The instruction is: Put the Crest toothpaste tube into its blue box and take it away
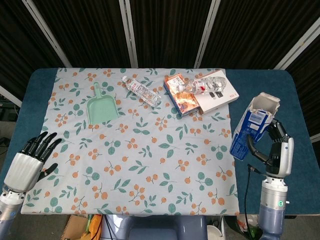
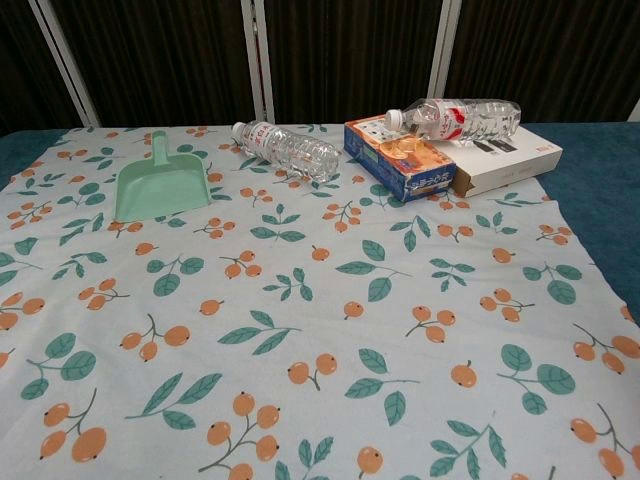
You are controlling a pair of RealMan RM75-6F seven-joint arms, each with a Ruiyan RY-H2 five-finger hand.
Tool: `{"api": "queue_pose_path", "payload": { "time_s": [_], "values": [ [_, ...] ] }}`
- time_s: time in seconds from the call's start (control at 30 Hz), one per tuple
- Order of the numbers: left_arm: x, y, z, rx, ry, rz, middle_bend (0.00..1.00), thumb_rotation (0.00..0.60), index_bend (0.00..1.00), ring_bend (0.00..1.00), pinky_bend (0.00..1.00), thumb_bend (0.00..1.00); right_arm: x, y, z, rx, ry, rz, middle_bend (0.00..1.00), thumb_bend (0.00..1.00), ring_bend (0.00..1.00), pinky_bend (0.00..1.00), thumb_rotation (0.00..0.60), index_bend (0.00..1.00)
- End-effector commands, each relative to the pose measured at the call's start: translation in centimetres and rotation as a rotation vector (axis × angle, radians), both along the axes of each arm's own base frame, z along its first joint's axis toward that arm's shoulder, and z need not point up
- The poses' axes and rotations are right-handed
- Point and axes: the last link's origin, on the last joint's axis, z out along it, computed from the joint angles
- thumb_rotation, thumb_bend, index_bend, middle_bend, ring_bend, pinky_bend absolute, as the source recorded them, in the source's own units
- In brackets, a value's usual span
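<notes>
Right robot hand (image 1: 274,147) grips a tall blue cardboard toothpaste box (image 1: 252,126) beyond the floral cloth's (image 1: 135,150) right edge.
The box tilts, its top flaps open; the tube cannot be seen. Left robot hand (image 1: 29,162) hovers empty, fingers spread, at the cloth's left edge.

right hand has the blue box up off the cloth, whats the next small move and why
Probably carry the blue box back in over the cloth. The right hand grips it tilted, lifted at the cloth's right border, the left hand is pulled back and open, and no tube lies on the cloth.
</notes>
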Motion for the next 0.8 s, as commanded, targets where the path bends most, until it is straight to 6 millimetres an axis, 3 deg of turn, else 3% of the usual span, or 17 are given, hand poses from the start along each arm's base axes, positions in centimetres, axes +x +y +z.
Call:
{"api": "queue_pose_path", "payload": {
  "time_s": [0.03,0.23,0.47,0.8],
  "values": [
    [-0.1,-0.7,-0.3,-0.015,-0.066,0.014,0.13,0.600,0.16,0.13,0.26,0.02,-0.6,0.0,-0.9,0.036,0.062,-0.022,0.58,0.50,0.54,0.45,0.600,0.50],
    [-0.4,-1.0,-0.9,-0.056,-0.054,0.035,0.13,0.600,0.16,0.13,0.26,0.02,-2.3,0.4,-4.3,0.190,0.306,-0.062,0.58,0.50,0.54,0.45,0.600,0.50],
    [-0.5,-0.8,-1.0,-0.063,-0.069,0.057,0.13,0.600,0.16,0.13,0.26,0.02,-4.1,1.3,-10.0,0.377,0.681,-0.078,0.58,0.50,0.54,0.45,0.600,0.50],
    [-0.6,-0.7,-1.0,-0.076,-0.074,0.069,0.13,0.600,0.16,0.13,0.26,0.02,-4.2,2.0,-16.2,0.514,0.957,-0.086,0.58,0.50,0.54,0.45,0.600,0.50]
  ]
}}
